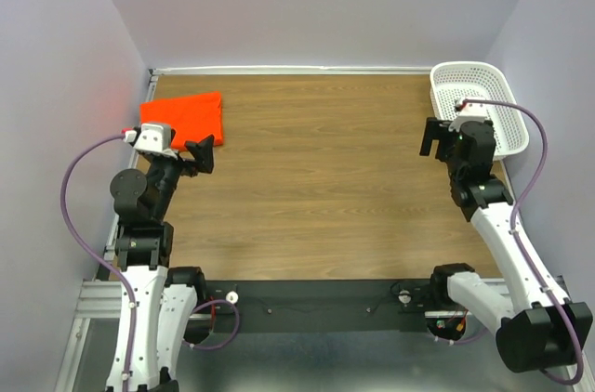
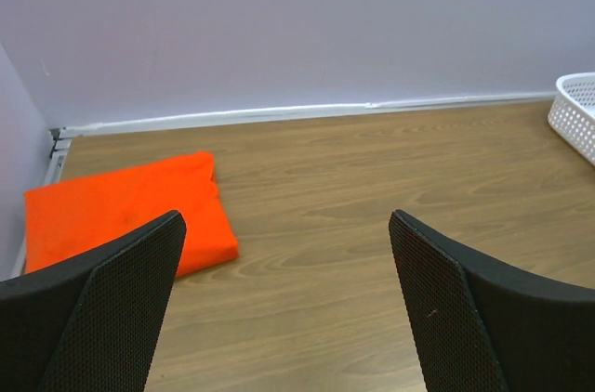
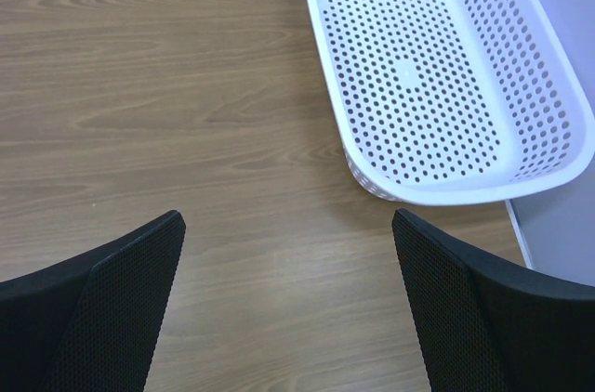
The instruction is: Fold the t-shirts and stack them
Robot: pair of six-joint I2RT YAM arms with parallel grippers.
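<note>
Two arms (image 1: 139, 192), jaws spread | one folded t-shirt bundle (image 1: 183, 119) | one basket (image 1: 469, 66)

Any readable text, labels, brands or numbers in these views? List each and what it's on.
None legible in any view.
Folded orange-red t-shirt: plain, no label showing.
White lattice basket: no markings.
White box on the left wrist: nothing readable at this size.

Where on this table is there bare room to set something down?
The table is bare across its wide middle, between the folded t-shirt far left and the white basket far right. Crowded only there, where left gripper and right gripper hover.
</note>
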